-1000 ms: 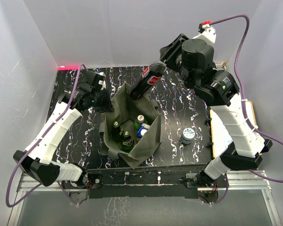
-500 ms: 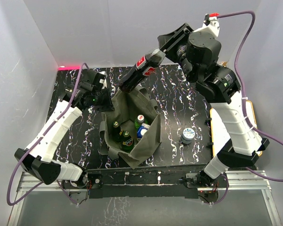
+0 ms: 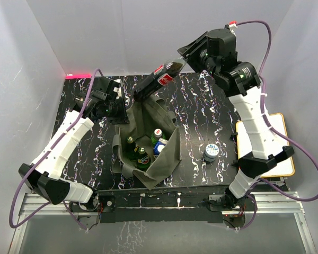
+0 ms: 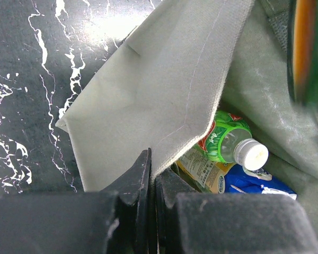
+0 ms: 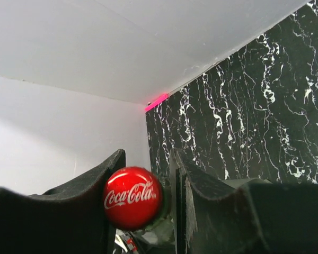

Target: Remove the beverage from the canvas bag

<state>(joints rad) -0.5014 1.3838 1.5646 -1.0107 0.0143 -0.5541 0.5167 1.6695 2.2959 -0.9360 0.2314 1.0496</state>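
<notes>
Both pairs of fingers are closed on something. The right fingers [image 3: 183,57] grip the red cap [image 5: 132,198] of a cola bottle [image 3: 158,80], held tilted in the air with its base just over the far rim of the bag [image 3: 167,157]. The left fingers [image 4: 151,174] are pinched fully together on the bag's left rim. The bag stands open on the black marbled surface [image 3: 201,111], with green bottles [image 3: 140,154] and a blue packet [image 4: 254,182] inside. A can [image 3: 211,152] stands right of the bag, apart from it.
</notes>
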